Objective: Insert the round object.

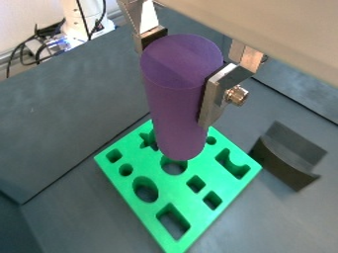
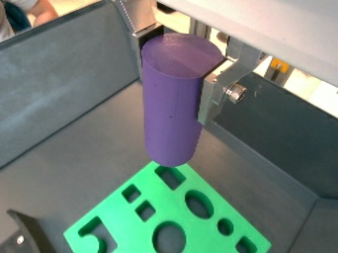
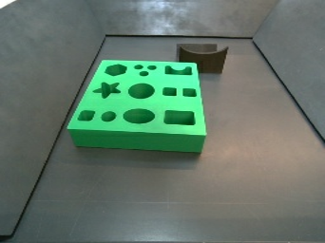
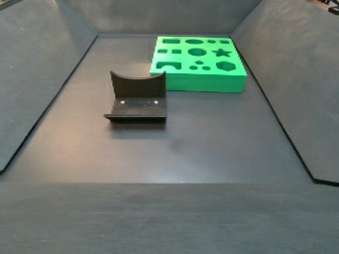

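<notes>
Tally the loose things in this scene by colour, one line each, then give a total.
Purple: 1, the round object, held in the gripper above the green block, seen in both wrist views.
Green: 1, the green block with shaped holes.
Dark brown: 1, the notched block on the floor.
Total: 3

Even, soft overhead light is seen in all views. A pale glare is cast on the back wall point(image 3: 178, 14) in a side view. Wrist views are sharp; the gripper point(image 1: 185, 59), held above the green block point(image 1: 172, 178), is evenly lit.
</notes>
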Motion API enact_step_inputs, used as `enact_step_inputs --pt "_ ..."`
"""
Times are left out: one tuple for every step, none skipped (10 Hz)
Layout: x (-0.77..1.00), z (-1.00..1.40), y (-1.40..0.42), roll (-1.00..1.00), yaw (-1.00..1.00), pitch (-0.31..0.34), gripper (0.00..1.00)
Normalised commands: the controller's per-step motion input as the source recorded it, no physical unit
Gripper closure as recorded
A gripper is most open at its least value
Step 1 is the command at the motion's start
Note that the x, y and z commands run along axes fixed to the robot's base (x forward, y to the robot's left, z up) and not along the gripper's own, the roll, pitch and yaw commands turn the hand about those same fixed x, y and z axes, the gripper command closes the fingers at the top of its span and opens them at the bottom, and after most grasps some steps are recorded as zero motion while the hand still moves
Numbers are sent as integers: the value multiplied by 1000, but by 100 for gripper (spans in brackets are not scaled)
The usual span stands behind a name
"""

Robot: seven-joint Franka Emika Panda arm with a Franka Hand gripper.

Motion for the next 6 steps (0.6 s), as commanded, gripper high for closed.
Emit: enact_step_inputs --pt "66 -934 380 0 0 140 100" --pt "46 -991 371 0 0 117 100" --pt "14 -1000 386 0 -29 100 100" --pt "-120 -974 400 -113 -111 4 100" --pt "-406 -809 431 -221 -71 0 100" --pt "-631 -614 577 -294 0 -131 100"
